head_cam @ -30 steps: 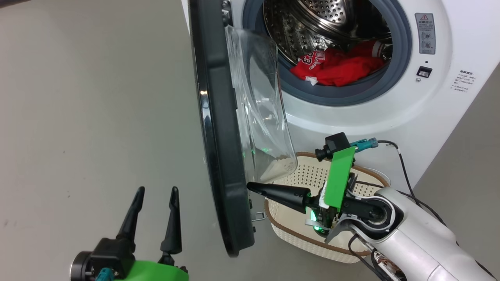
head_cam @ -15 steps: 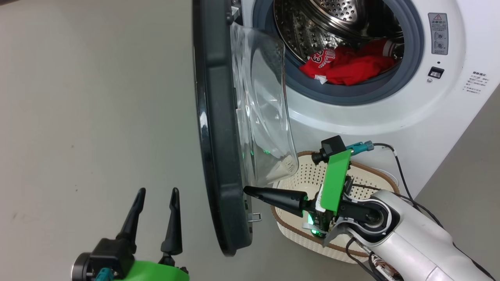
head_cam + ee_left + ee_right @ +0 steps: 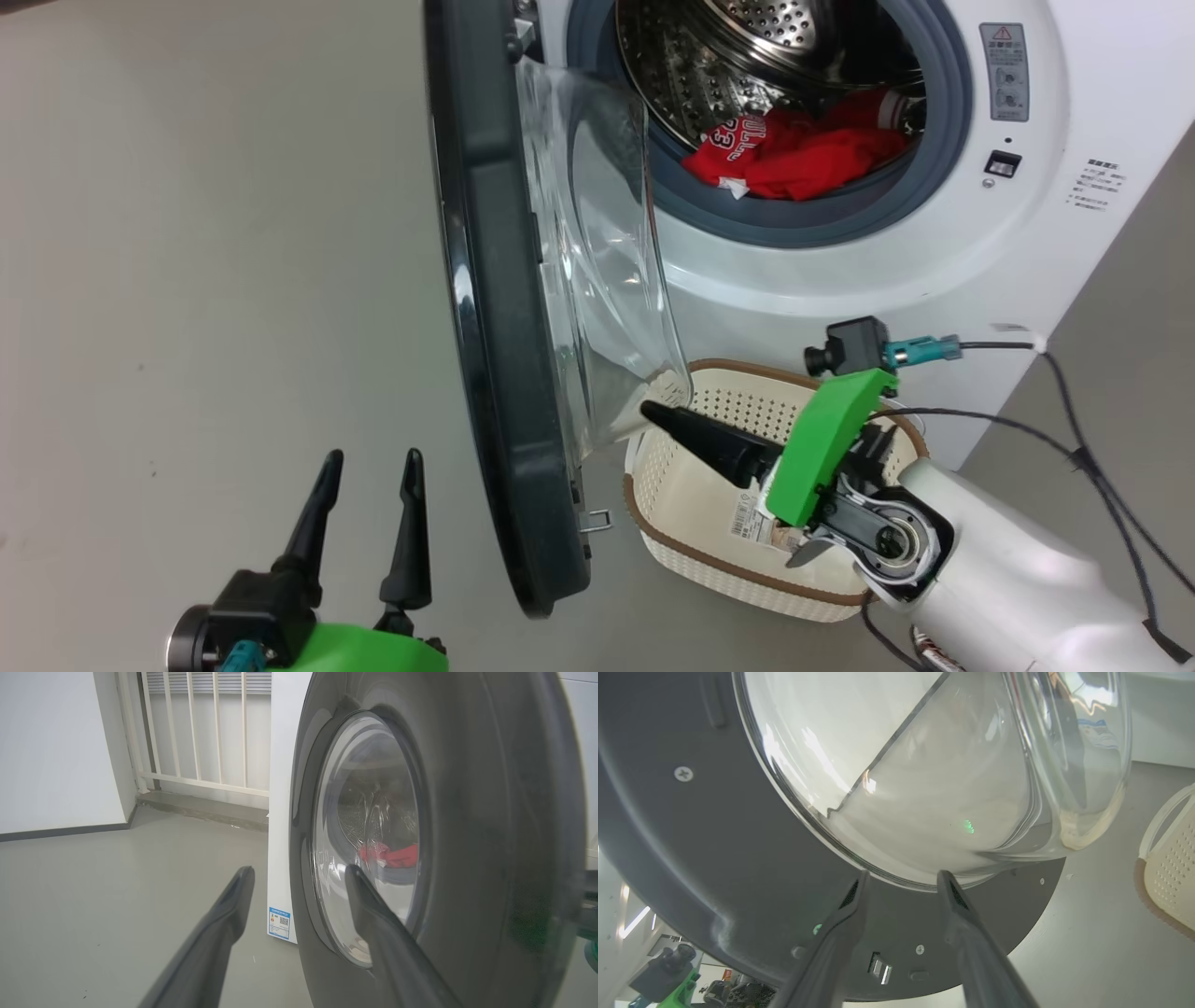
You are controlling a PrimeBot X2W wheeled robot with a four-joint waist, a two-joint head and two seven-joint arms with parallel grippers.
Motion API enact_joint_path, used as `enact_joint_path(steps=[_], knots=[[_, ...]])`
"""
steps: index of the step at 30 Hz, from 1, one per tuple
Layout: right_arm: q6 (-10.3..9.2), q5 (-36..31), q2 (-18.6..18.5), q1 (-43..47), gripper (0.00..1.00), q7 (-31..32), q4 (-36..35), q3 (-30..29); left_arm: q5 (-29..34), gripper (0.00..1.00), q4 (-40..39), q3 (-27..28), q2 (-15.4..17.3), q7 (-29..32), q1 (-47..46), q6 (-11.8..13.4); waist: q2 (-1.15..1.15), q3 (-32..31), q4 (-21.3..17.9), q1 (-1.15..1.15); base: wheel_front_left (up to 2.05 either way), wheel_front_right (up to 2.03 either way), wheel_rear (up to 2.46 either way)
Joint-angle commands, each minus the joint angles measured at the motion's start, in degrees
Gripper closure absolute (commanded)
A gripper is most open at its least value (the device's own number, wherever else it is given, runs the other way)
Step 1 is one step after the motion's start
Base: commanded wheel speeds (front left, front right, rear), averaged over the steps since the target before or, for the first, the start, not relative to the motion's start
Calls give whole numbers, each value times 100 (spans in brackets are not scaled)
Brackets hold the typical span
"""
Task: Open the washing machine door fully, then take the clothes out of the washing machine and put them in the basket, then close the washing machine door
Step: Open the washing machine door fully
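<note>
- Clothes (image 3: 794,159) lie inside the washing machine (image 3: 840,280), upper centre of head view; basket (image 3: 719,581) lower right.
- Left claw (image 3: 373,455), lower left, spread, empty.
- Right wrist view reveals right claw (image 3: 903,873) spread, empty, just before the washing machine door (image 3: 714,868).

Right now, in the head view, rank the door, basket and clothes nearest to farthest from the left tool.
1. washing machine door, just to the right of the left tool.
2. basket, past the door, on the floor.
3. clothes, farthest, inside the drum at upper right.
</note>
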Motion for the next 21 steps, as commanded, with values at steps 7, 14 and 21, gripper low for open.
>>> enact_joint_path(steps=[7, 14, 21], knots=[[30, -1737, -230, -179, 0, -1436, 388, 387, -33, 0, -181, 222, 89, -28, -3, 47, 0, -37, -139, 0, 0, 0, 0], [30, -3482, -85, -154, 0, -2575, 1327, 313, -46, 0, -241, 270, 95, -28, 86, 93, 0, -101, -203, 0, 0, 0, 0], [30, -4935, 249, 65, 0, -2731, 1551, -764, -16, 0, -242, 276, 138, -28, 131, 120, 0, -126, -254, 0, 0, 0, 0]])
